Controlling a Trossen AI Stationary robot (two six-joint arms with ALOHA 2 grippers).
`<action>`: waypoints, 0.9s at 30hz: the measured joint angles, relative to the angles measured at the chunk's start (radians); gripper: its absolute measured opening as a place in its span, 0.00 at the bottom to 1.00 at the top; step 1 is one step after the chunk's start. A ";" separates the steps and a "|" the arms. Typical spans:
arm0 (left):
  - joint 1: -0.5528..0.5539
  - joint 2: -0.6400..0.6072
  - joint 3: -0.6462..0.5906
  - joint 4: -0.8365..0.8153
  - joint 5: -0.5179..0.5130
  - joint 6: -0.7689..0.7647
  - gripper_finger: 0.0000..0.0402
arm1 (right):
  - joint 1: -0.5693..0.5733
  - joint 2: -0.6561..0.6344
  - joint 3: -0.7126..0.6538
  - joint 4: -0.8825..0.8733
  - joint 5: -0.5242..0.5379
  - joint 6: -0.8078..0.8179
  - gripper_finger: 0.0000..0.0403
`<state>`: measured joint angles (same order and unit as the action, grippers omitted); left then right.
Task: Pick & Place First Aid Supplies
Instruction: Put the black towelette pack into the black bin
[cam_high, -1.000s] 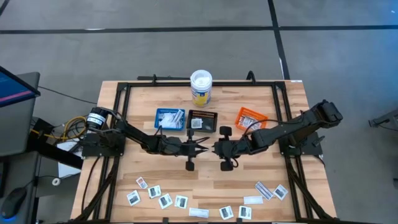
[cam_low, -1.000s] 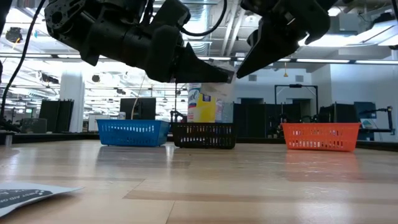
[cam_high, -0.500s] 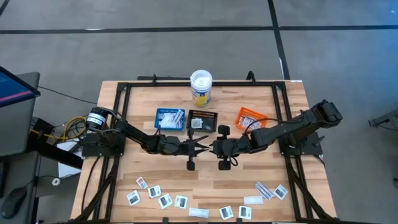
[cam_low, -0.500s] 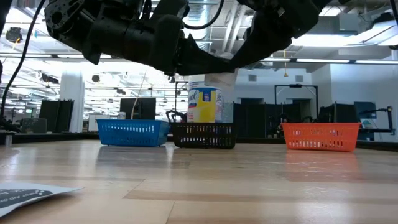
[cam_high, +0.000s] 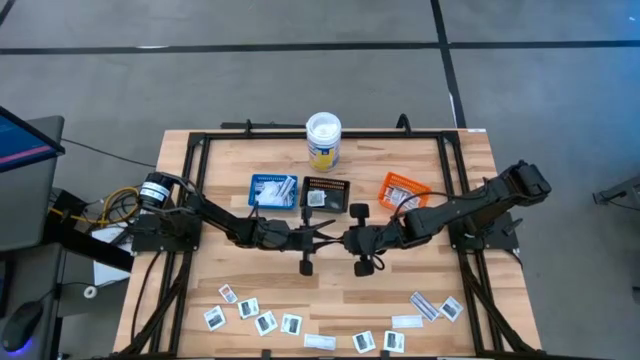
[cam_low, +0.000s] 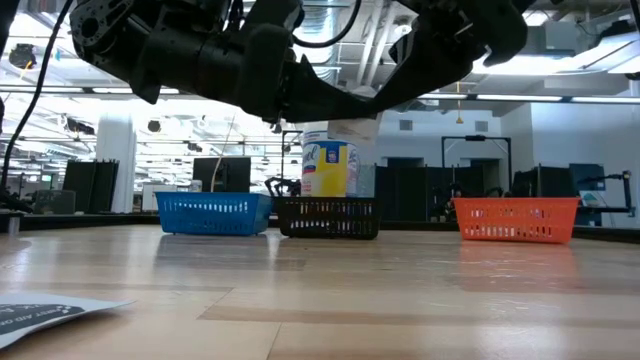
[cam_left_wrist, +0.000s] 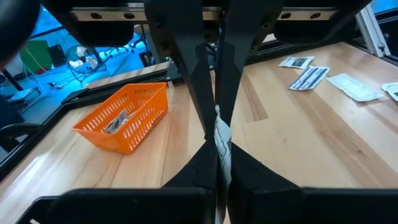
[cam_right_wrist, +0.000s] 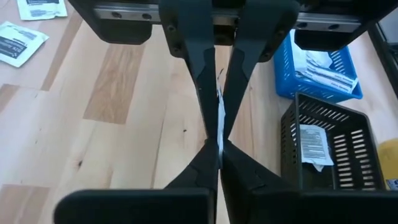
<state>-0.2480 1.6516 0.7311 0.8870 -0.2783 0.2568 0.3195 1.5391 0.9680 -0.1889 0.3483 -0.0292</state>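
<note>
Now the two pincers meet tip to tip above the middle of the desk (cam_high: 400, 300), just in front of the black tray (cam_high: 325, 193). The left pincer (cam_high: 330, 237) is pressed together on a thin white packet (cam_left_wrist: 222, 138), held edge-on between its fingers (cam_left_wrist: 200, 74). The right pincer (cam_high: 346, 238) has snapped closed on the same packet, where a second ago its jaws stood apart and it sat a little further to the right. In the right wrist view the packet shows as a thin white sliver (cam_right_wrist: 219, 112) pinched where both pairs of tips cross. In the low view the pincers hang well above the wood, and the packet (cam_low: 352, 126) shows as a pale patch under them, in front of the yellow-labelled tub (cam_low: 327, 165).

The other first aid supplies (cam_high: 265, 322) lie as before, scattered along the near edge of the desk, with more in the blue tray (cam_high: 273, 190), the black tray and the orange tray (cam_high: 402, 188). The tub stands at the far edge, unmoved.
</note>
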 joint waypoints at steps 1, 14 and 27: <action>0.000 0.000 0.000 -0.001 0.000 0.000 0.03 | 0.000 0.000 0.000 -0.002 0.000 0.000 0.01; 0.001 0.000 0.003 -0.019 -0.006 0.000 0.03 | 0.021 -0.008 0.000 -0.015 0.062 -0.008 0.00; 0.001 -0.001 0.003 -0.027 -0.016 -0.001 0.02 | 0.021 -0.024 0.000 -0.039 0.072 -0.007 0.00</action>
<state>-0.2466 1.6508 0.7339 0.8599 -0.2947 0.2559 0.3401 1.5154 0.9680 -0.2281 0.4202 -0.0364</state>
